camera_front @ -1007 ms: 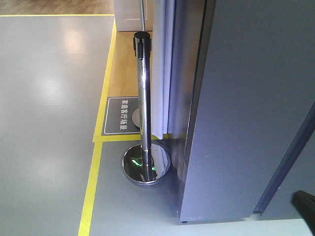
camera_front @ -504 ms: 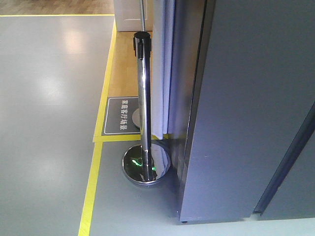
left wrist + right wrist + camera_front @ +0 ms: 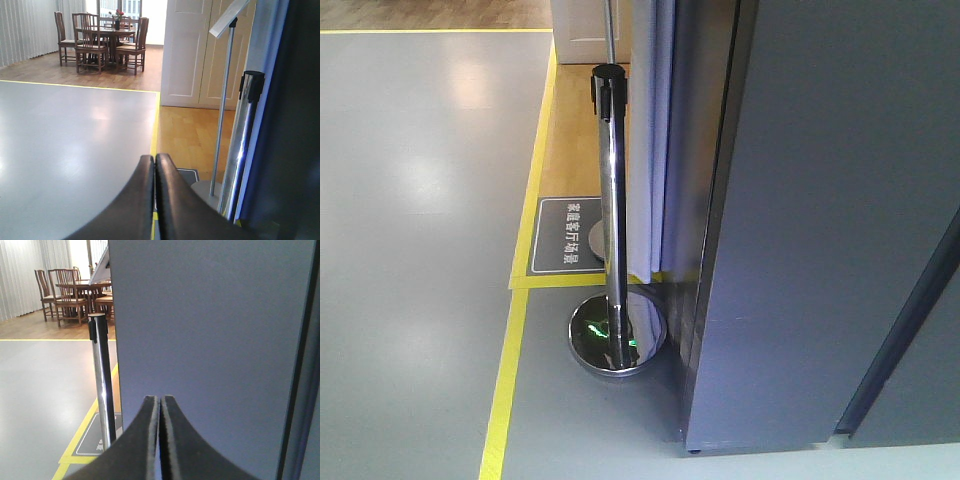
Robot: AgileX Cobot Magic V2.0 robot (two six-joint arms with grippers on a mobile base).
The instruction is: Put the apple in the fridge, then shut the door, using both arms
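Left gripper [image 3: 154, 167]: fingers pressed together with nothing between them, aimed out over the open grey floor [image 3: 65, 140]; the dining chairs [image 3: 100, 37] lie far ahead of it.
Right gripper [image 3: 160, 407]: fingers likewise closed on nothing, pointing straight at a flat dark grey panel.
Fridge [image 3: 840, 220]: that grey panel, directly ahead of the right gripper and close; from the left gripper only a dark edge shows, off to its right side.
Door: the front view shows a seam running diagonally at lower right, but I cannot tell from these views which grey face is the door or whether it stands ajar — no white interior shows.
Apple: not visible in any view; neither gripper carries it, so its place cannot be read here.
Stanchion [image 3: 610, 200]: a chrome post with a black cap, just left of the fridge, ahead-left of the right gripper and ahead-right of the left.
Deciding relation: the tall grey face stands upright in front of the right gripper, so the right arm looks the nearer one for any push — the left faces away from it.
Stage, as a judgement: probably late, with closing or retreating in hand, though unconfirmed.
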